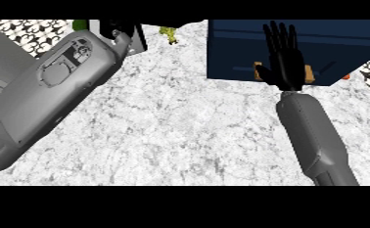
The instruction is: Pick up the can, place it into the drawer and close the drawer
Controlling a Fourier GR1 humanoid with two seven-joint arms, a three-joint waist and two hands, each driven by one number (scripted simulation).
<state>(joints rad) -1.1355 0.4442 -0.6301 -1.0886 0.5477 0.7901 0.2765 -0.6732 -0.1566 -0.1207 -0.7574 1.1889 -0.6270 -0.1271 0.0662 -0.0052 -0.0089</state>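
Note:
A dark blue drawer unit (pixel 325 46) fills the upper right of the counter. My right hand (pixel 284 63) stands open against its front, fingers straight and pointing away from me. A tan piece (pixel 257 70) shows at both sides of that hand, low on the blue front; what it is I cannot tell. My left forearm (pixel 57 85) comes in large across the left side. Only a dark part of my left hand (pixel 115 29) shows at the top edge, and its grip is hidden. No can is plainly visible.
A small yellow-green object (pixel 168 34) lies at the counter's far edge, between the two arms. A bit of green (pixel 80 25) shows beside the left hand, and a red-orange speck (pixel 347 77) sits at the drawer unit's right. The marble counter (pixel 188 124) spreads between the forearms.

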